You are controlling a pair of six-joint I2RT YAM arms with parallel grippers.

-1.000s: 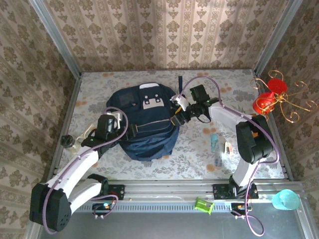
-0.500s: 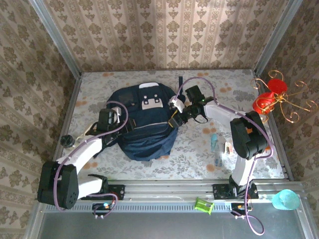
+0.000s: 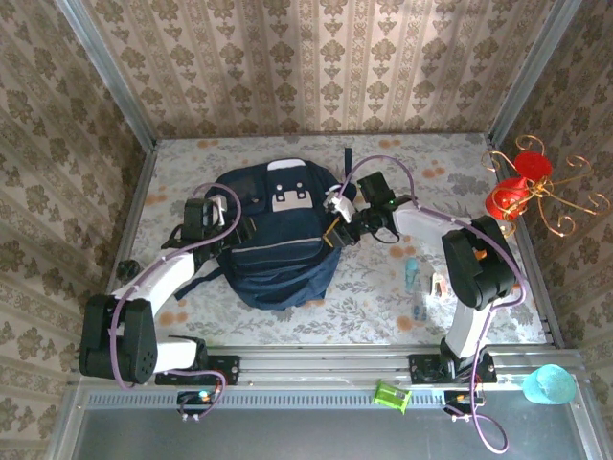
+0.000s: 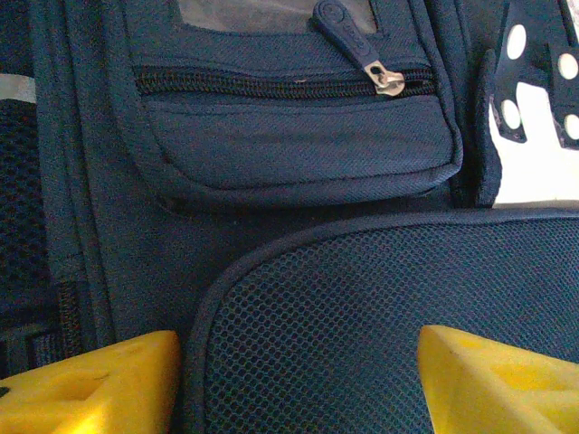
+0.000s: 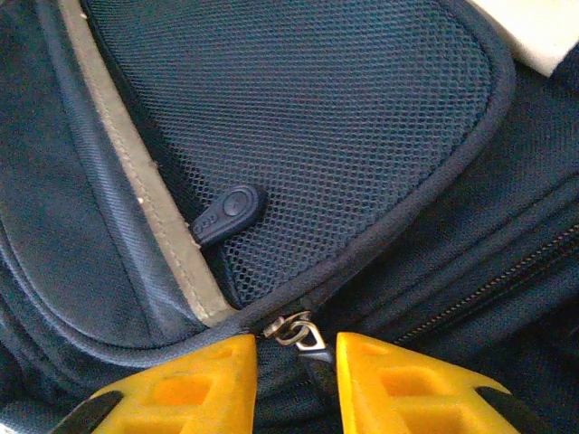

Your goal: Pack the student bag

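Your bag (image 3: 278, 244) lies flat in the middle of the counter (image 3: 383, 278). In the top view its white-and-grey patch (image 3: 290, 197) is at the 12 o'clock end. Your left pincer (image 3: 233, 228) is at the 9 o'clock side of the bag and your right pincer (image 3: 335, 228) is at the 3 o'clock side, both close against the fabric.

In the left wrist view the left pincer is released. Its yellow fingers (image 4: 90, 389) stand wide apart at 7 and 5 o'clock, and between them you see a rounded mesh panel (image 4: 380, 307) of the bag. I cannot tell if the fingers touch it. At 12 o'clock there is a pocket (image 4: 298, 136) with its zip closed, and the pull (image 4: 348, 27) rests at the right end of the zip.

In the right wrist view the two fingers are close together at 6 o'clock. The right pincer looks clenched on a dark tab (image 5: 317, 369), which hangs from a metal slider (image 5: 297, 330). The slider sits where the corner of a net (image 5: 317, 136) meets a grey stripe (image 5: 136, 181). A second pull (image 5: 226, 211) lies on the net, at about 11 o'clock from the slider.

On the counter a small tube (image 3: 412, 273) lies at 4 o'clock from the bag, well apart from it. A red ornament (image 3: 512, 192) stands at the 3 o'clock edge.
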